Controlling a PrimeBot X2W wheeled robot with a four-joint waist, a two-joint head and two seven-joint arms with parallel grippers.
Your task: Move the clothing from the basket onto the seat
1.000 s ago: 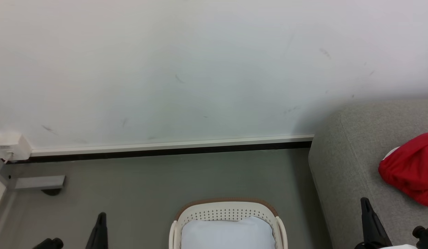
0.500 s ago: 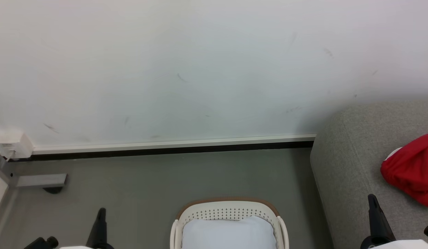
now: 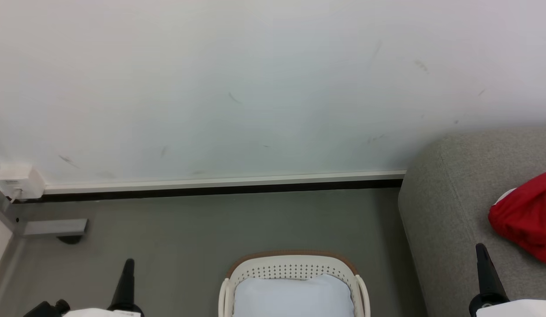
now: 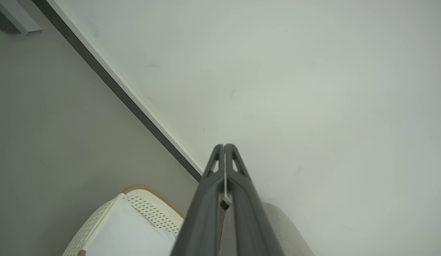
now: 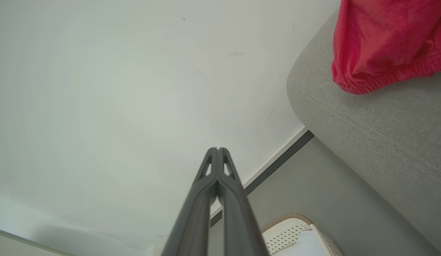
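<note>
1. Head view.
   - Oval white perforated plastic basket with brown rim (image 3: 292, 256) stands bottom centre on the grey floor (image 3: 202, 229). The part in frame holds a plain white pad (image 3: 292, 296). Its near half is cut off.
   - Bright red fabric clothing (image 3: 526, 215) lies on the large light grey woven sofa (image 3: 444, 207), far right.
   - Left gripper (image 3: 129, 263) and right gripper (image 3: 481, 247): each has its fingers pressed together, empty.
   - Advice: look lower into the basket before counting the job finished.
2. Left wrist view.
   - Closed fingers aim at the white wall (image 4: 313, 89) past the basket's far rim.
   - Advice: if a garment remains, spread the fingers first and pinch red fabric, not the pad.
3. Right wrist view.
   - Closed fingers aim at the wall. The clothing's gathered hem sits near the sofa's rounded edge.
   - Advice: keep this arm clear so the clothing isn't dragged off.
</note>
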